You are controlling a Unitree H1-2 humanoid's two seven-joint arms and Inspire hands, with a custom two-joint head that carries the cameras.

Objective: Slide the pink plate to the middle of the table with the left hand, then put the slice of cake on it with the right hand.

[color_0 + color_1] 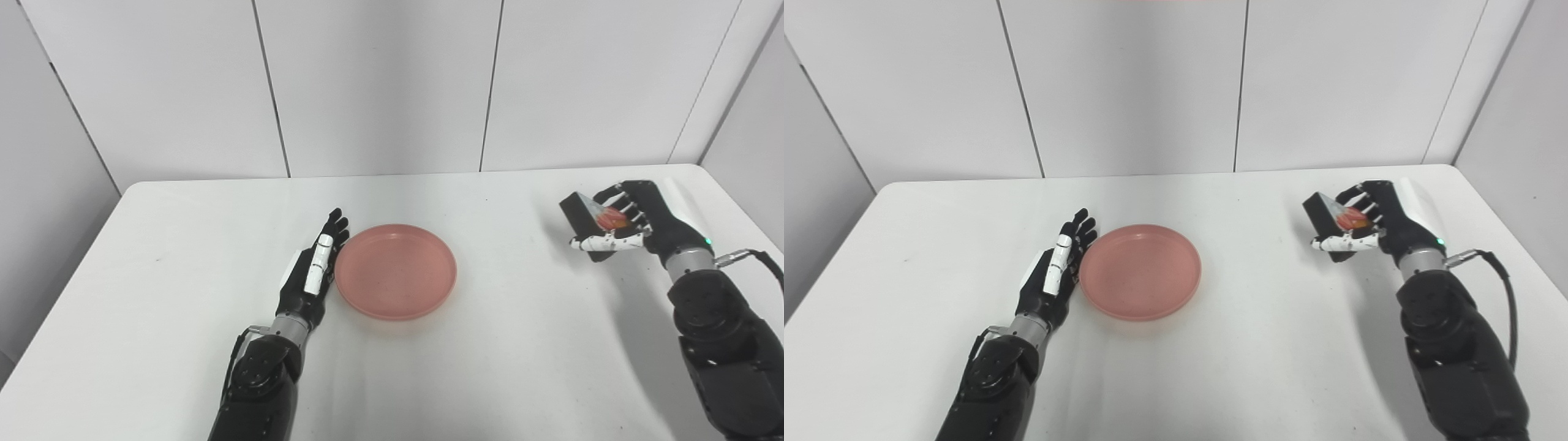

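I see the white, matte counter (184, 257) carrying the pink plate (395, 271) near its middle: round, shallow, smooth and stiff, probably plastic, so I judge it light and easy to slide by its rim. My left hand (311, 269) is held on edge beside that rim, fingers straight and together, holding nothing. My right hand (618, 223) is lifted off to the right, pinching the slice of cake (591, 215), a dark wedge with a red topping; likely a rigid toy, best held by its sides.

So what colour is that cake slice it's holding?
The cake slice is dark, nearly black, with a red-orange topping; the left eye view shows it best.
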